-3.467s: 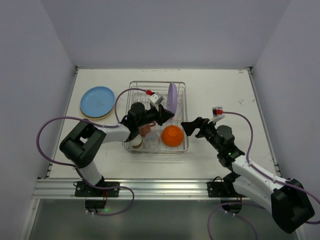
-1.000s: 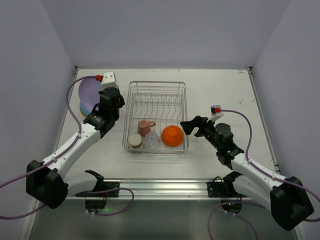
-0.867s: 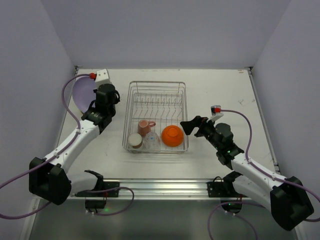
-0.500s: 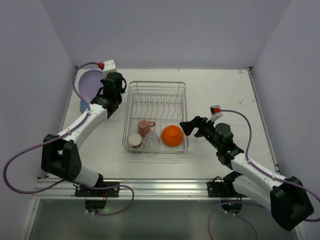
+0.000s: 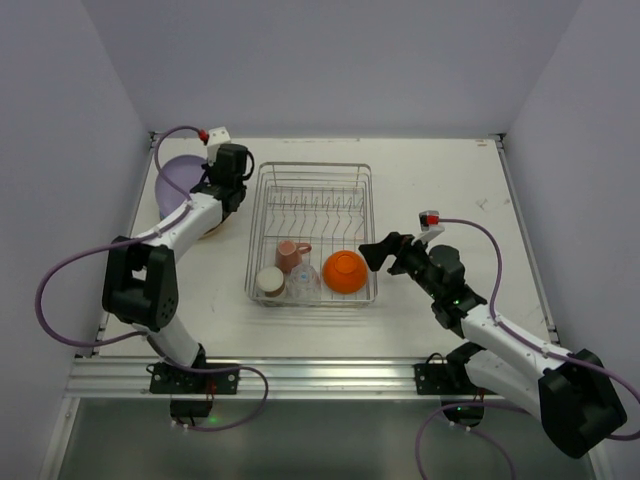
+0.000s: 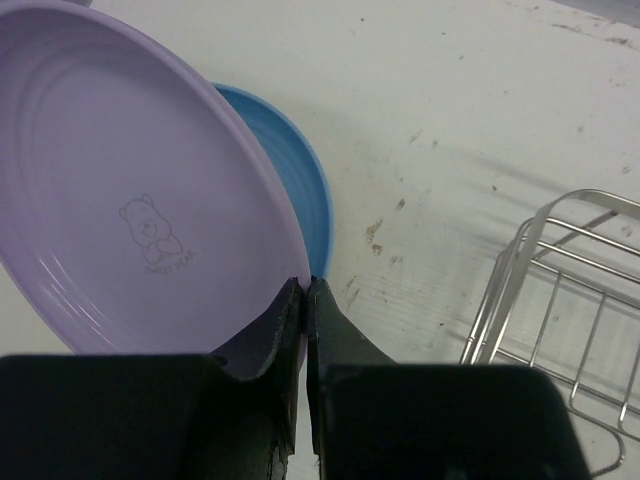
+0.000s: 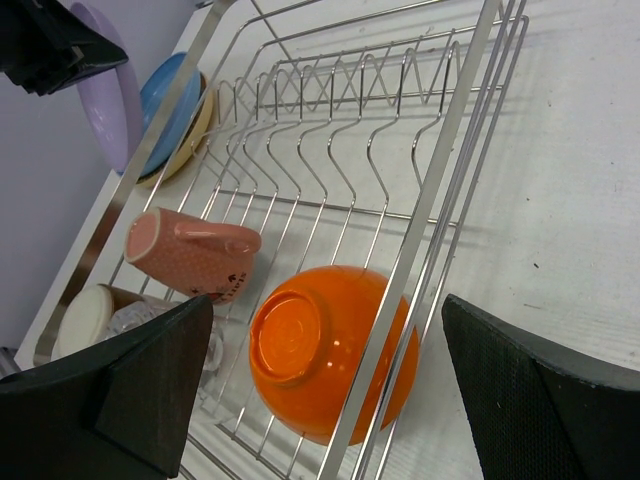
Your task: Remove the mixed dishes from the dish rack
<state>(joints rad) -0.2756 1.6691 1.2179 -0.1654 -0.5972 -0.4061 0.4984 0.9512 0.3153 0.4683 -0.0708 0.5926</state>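
"What has the left gripper (image 6: 303,286) got?"

"Its jaws are pinched on the rim of a round lavender plate (image 6: 130,200). The plate is tilted over a light-blue round plate (image 6: 295,195) on the white table (image 5: 440,180), left of the silver wire dish rack (image 5: 262,215)."

"And the right gripper (image 5: 378,250)?"

"Jaws spread wide, holding nothing, just outside the rack's right side near the orange bowl (image 7: 330,350). A pink mug (image 7: 190,250) and a cream cup (image 7: 85,315) lie in the rack too."

Lavender plate (image 6: 130,200), rim pinched in the left hand (image 6: 305,300), tilts over the light-blue plate (image 6: 295,190). Ahead of the right hand (image 5: 380,252), the dish rack (image 5: 314,166) holds an upturned orange bowl (image 7: 320,350) and a toppled pink mug (image 7: 190,250).
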